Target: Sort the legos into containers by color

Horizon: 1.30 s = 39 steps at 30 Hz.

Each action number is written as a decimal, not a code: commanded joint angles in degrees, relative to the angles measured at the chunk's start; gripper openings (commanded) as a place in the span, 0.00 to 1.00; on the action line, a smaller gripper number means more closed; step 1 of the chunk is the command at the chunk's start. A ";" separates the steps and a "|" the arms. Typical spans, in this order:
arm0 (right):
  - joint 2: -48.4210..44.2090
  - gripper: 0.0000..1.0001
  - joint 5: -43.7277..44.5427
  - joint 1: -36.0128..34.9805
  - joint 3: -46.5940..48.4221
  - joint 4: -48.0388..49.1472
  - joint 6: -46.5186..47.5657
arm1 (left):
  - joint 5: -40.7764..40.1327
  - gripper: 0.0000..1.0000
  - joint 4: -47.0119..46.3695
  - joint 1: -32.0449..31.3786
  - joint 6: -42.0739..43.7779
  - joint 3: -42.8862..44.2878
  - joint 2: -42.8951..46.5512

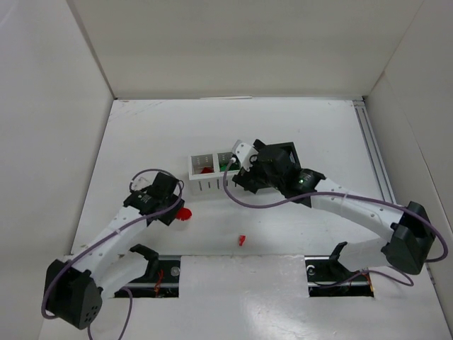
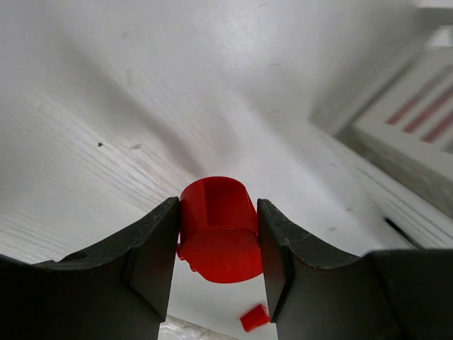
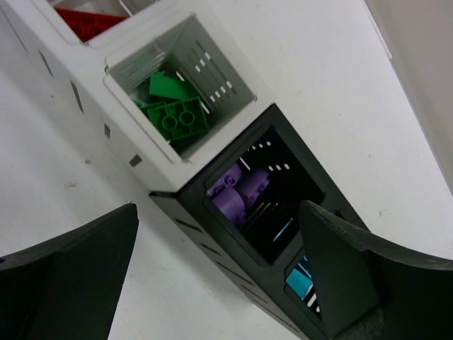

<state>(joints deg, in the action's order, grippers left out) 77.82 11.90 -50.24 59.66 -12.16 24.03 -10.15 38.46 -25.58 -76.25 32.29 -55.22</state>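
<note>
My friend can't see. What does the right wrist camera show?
The open right claw hangs over a row of joined bins. A white bin holds green legos, the black bin beside it holds purple legos, and the next black one holds a teal piece. Red legos peek in at the top left.

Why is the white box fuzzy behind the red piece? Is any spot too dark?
Left wrist view: the red piece is sharp, the white bin behind it blurred by the hand's motion. Right wrist view: the black bin is dark inside, yet purple legos show. Top view: even light, soft shadows.
</note>
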 commanded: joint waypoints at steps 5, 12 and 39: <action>-11.00 1.00 0.84 0.32 -9.80 3.11 2.69 | -8.12 0.28 7.60 -0.26 7.67 14.43 10.74; -20.06 1.00 -4.42 0.32 -17.11 3.64 6.20 | -9.54 0.28 -4.51 -0.78 17.62 23.68 5.05; -11.99 1.00 -16.81 -7.68 -23.79 10.76 7.43 | -12.96 0.71 -11.39 -6.94 23.43 33.62 -17.02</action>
<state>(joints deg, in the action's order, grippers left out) 65.71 1.43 -57.45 36.75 -6.76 29.63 -21.61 26.52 -32.51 -53.41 64.20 -75.11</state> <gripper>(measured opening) 0.994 0.693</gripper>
